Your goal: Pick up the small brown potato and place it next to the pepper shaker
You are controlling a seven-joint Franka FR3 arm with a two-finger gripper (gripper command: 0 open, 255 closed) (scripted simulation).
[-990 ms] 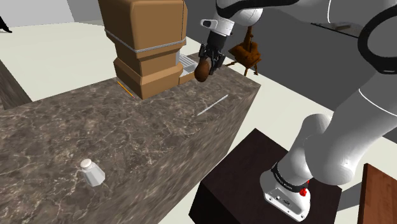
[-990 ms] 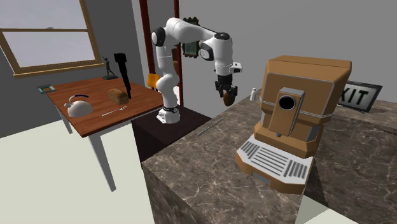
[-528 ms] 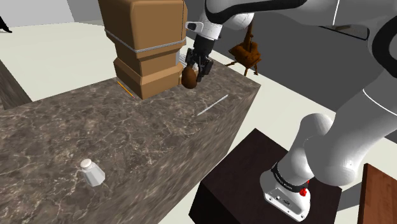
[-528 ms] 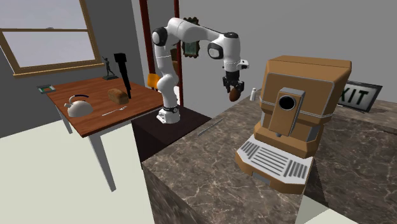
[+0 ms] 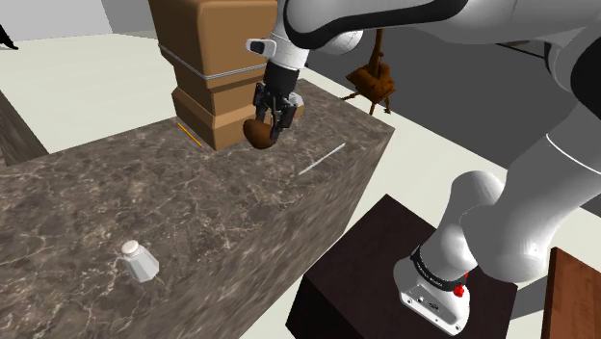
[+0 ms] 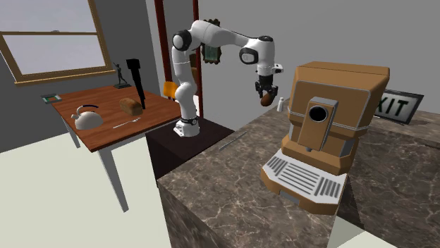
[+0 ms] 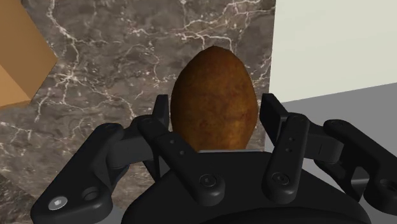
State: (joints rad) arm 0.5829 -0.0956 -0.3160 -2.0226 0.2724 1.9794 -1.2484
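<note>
The small brown potato (image 5: 258,132) hangs above the dark marble counter (image 5: 116,202), clasped between the black fingers of my gripper (image 5: 262,125). It hovers just in front of the tan coffee machine (image 5: 220,67) in the shoulder view. Seen from the wrist, the egg-shaped potato (image 7: 214,98) sits between the two fingers (image 7: 275,118) over the marble. In the second exterior view the potato (image 6: 266,100) is held beside the machine (image 6: 331,116), still well away from the white pepper shaker (image 6: 280,105). The shaker (image 5: 140,261) stands near the counter's front in the shoulder view, well away from the gripper.
A thin grey utensil (image 5: 322,159) lies on the counter near its edge, and an orange stick (image 5: 189,134) lies by the machine's base. A wooden table (image 6: 106,123) with a kettle (image 6: 87,117) and bread stands beyond the arm's dark stand (image 5: 385,279).
The arm has carried the potato toward the shoulder view's left and slightly lower, from beside the counter's far corner to in front of the coffee machine. The grip has stayed shut on it.
</note>
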